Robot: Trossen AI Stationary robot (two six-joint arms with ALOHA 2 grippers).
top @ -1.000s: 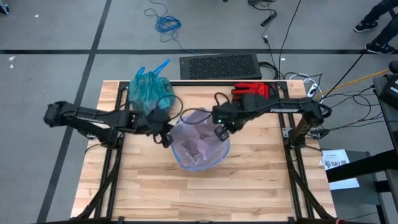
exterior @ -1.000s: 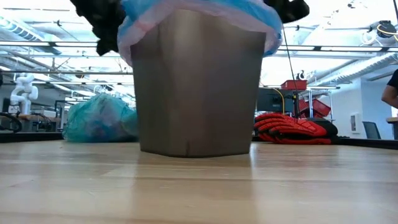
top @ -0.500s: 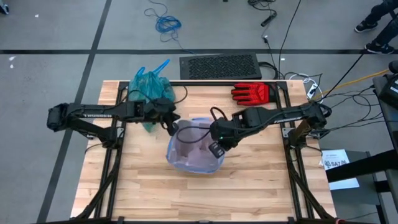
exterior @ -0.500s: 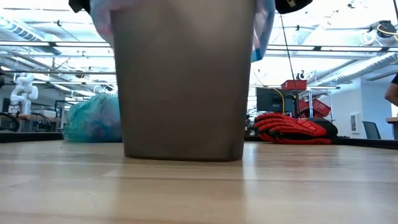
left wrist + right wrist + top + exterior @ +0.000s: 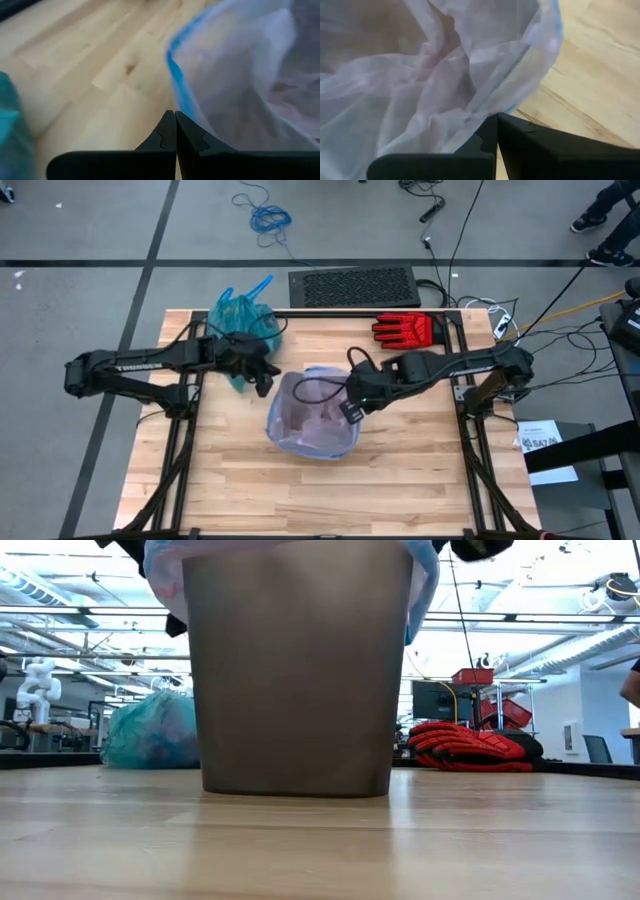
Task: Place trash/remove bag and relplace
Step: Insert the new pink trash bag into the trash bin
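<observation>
A grey bin (image 5: 295,670) stands on the wooden table, lined with a pale pink translucent bag (image 5: 312,415) whose blue-edged rim (image 5: 174,85) is folded over the bin's top. The teal-green bag (image 5: 243,325), tied shut, rests on the table at the far left. The trash is hidden. My left gripper (image 5: 263,384) is shut just outside the bin's far-left rim, the blue edge right beside its tips (image 5: 175,114). My right gripper (image 5: 350,408) is shut at the bin's right rim. My left gripper: I cannot tell whether its shut tips touch the pink bag's blue edge (image 5: 184,107), which passes close beside them. My right gripper meets the pink bag's rim (image 5: 482,120) with its shut fingertips, slanting down from the table's right. Whether film is caught between the fingers cannot be told.
A red glove (image 5: 403,328) lies at the table's far right. A dark keyboard-like mat (image 5: 353,285) sits just beyond the far edge. Bare wood lies in front of the bin toward the near edge (image 5: 320,500). Cables trail off the table's right side.
The bin with its pink liner has slid toward the table's near edge and a little to the left. My left gripper has gone toward the far edge, then back toward the left edge, off the bin's rim. My right gripper has followed the rim toward the near edge.
</observation>
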